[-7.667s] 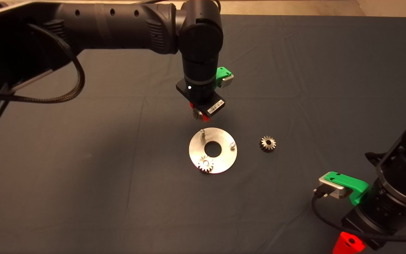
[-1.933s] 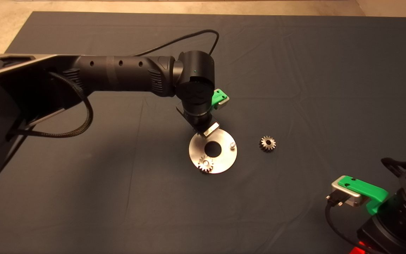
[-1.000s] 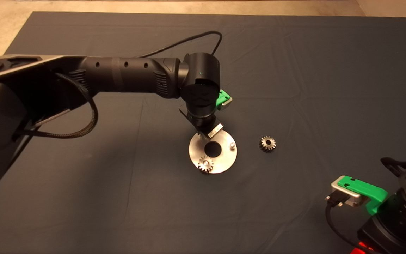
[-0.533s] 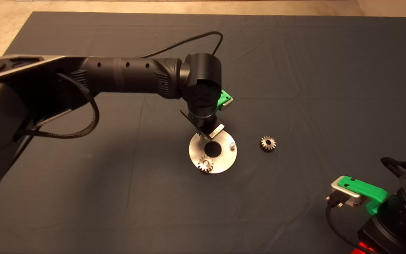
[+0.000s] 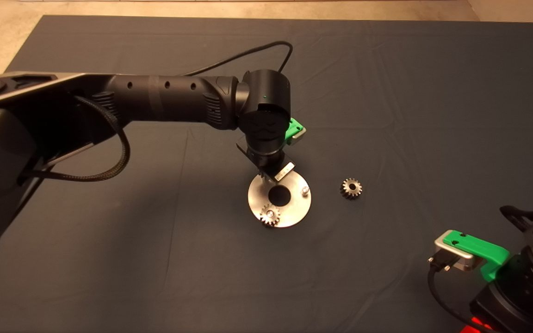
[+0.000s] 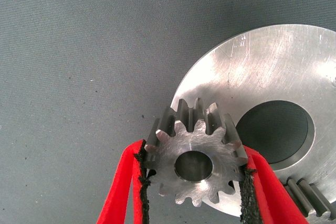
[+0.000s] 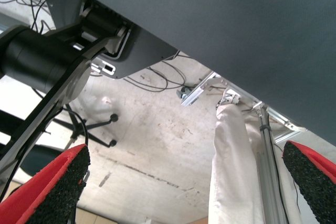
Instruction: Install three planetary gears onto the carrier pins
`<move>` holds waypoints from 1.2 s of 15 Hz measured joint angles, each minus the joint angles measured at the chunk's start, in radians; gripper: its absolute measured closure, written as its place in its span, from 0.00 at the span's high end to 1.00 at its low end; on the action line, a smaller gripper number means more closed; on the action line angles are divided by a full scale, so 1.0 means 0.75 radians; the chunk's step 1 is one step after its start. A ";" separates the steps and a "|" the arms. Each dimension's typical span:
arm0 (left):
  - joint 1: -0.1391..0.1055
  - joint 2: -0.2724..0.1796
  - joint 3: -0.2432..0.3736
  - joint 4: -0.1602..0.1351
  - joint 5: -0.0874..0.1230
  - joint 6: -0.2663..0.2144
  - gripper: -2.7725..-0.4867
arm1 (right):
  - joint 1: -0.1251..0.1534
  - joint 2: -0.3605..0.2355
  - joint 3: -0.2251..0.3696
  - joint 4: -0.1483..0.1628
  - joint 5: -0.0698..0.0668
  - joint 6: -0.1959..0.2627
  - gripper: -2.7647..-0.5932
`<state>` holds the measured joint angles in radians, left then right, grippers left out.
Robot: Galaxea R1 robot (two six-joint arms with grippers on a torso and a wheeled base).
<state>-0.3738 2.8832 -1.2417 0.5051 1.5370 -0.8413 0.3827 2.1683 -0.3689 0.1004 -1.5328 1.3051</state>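
On the dark mat (image 5: 387,92), which has a few creases, sits the shiny disc (image 5: 294,210) w/ its big centre hole. Left gripper (image 6: 194,182) is right over the disc's far edge, fingers (image 6: 123,182) pinched on one gear (image 6: 195,156), gear held flat w/ its hole facing the wrist cam, overlapping the disc rim. Can't see the pin under it. Second gear (image 5: 269,215) is already sitting on the near pin at the disc's front edge. A bare pin (image 5: 304,190) stands on the right side of the disc. Third gear (image 5: 351,188) lies loose on the mat just right of the disc, not touching. Right gripper (image 7: 184,187) is parked at the lower right corner, fingers spread wide, nothing in them; its cam shows pale concrete floor (image 7: 157,145) beyond the mat, cables, a chair base. Beige floor also shows along the mat's far edge.
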 joint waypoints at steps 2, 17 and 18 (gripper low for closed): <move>0.000 -0.003 0.000 0.000 -0.007 0.002 0.13 | 0.000 -0.002 0.000 -0.001 0.000 -0.001 0.99; 0.000 -0.005 0.003 0.000 -0.009 0.021 0.13 | 0.008 -0.002 -0.001 -0.004 0.000 -0.002 0.99; 0.000 -0.006 0.003 -0.001 -0.010 0.022 0.13 | 0.008 -0.002 -0.001 -0.004 0.000 -0.004 0.99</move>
<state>-0.3738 2.8787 -1.2396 0.5047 1.5294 -0.8249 0.3885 2.1668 -0.3694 0.0977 -1.5328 1.3021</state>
